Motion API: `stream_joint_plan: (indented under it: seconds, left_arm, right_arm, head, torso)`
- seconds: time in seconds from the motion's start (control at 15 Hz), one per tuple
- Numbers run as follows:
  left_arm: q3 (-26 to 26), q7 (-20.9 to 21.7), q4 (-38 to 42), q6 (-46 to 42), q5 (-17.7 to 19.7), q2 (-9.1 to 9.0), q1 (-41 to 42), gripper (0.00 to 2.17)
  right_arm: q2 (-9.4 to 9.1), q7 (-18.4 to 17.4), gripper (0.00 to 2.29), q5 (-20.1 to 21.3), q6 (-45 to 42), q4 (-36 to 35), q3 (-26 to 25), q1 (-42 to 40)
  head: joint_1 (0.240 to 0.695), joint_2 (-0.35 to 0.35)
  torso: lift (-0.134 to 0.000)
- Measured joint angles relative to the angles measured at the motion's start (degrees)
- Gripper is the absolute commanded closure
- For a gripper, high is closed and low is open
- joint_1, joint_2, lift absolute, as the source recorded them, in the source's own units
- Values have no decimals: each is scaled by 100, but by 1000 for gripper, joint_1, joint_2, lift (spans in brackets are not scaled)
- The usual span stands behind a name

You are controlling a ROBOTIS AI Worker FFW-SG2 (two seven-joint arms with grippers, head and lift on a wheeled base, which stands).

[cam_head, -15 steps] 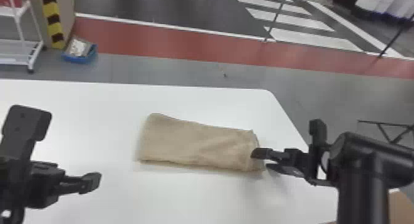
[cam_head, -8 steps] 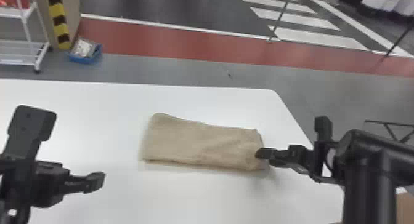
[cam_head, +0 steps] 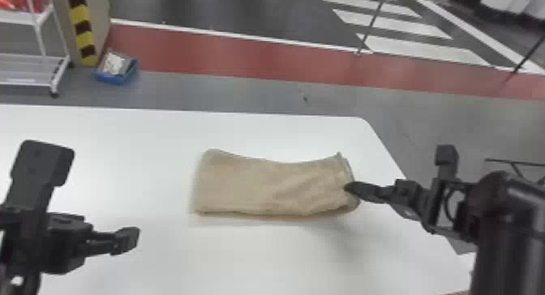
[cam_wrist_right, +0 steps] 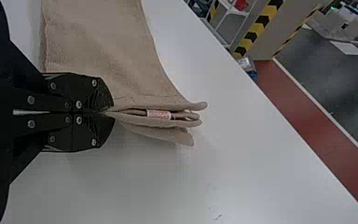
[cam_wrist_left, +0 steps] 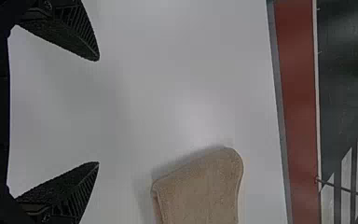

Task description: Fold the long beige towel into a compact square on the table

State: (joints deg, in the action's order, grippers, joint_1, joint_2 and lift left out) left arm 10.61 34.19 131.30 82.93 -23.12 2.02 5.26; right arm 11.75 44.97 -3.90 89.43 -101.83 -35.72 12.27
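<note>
The towel looks light, floppy: grip all layers. Right hand pinches its right end; left hand, lower left, gapes empty.

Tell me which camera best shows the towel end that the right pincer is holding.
The right wrist view: close up, it shows the right pincer on the held end, with layers and a label. The head view shows that end smaller, layers indistinct; the left wrist view shows the towel's opposite end.

White table with a rounded far right corner, a beige towel laid on it in folded layers, stretched sideways, a small label exposed between the layers
</note>
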Motion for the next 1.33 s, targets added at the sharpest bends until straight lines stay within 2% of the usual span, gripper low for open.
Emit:
stream_joint_plan:
  seconds: [0.2, 0.4, 0.6, 0.73, 1.0, 1.13, 1.33]
  left_arm:
    - [-20, 18, 9, 0, 2, 0, 1, 87]
    - [-19, 17, 9, 0, 3, -7, -1, 87]
    - [-30, 26, 27, 6, 2, -8, 5, 87]
    - [-53, 26, 35, 3, 3, -2, 38, 87]
    - [-99, 33, 47, 0, 2, 9, 112, 87]
    - [-111, 48, 76, 0, 2, 23, 133, 87]
    - [-120, 61, 111, 0, 2, 27, 158, 87]
  right_arm:
    - [73, 193, 1507, -369, 0, -622, -380, -137]
    - [187, 205, 1507, -820, 0, -1217, -647, -169]
    - [171, 161, 1504, -1057, 0, -1536, -638, -43]
    - [27, 117, 1504, -926, 0, -1570, -247, -31]
    - [-343, -89, 1504, -405, 0, -1499, 752, -19]
    - [-464, -184, 1504, -258, 0, -1421, 1129, -13]
    - [-584, -373, 1504, -76, 0, -1219, 1508, 13]
  head:
    - [695, -315]
    - [695, -329]
    - [695, -322]
    - [695, -297]
    - [695, -205]
    - [695, -159]
    - [695, -132]
  torso:
    - [-124]
    - [-124]
    - [-124]
    - [-124]
    - [-124]
    - [-124]
    - [-124]
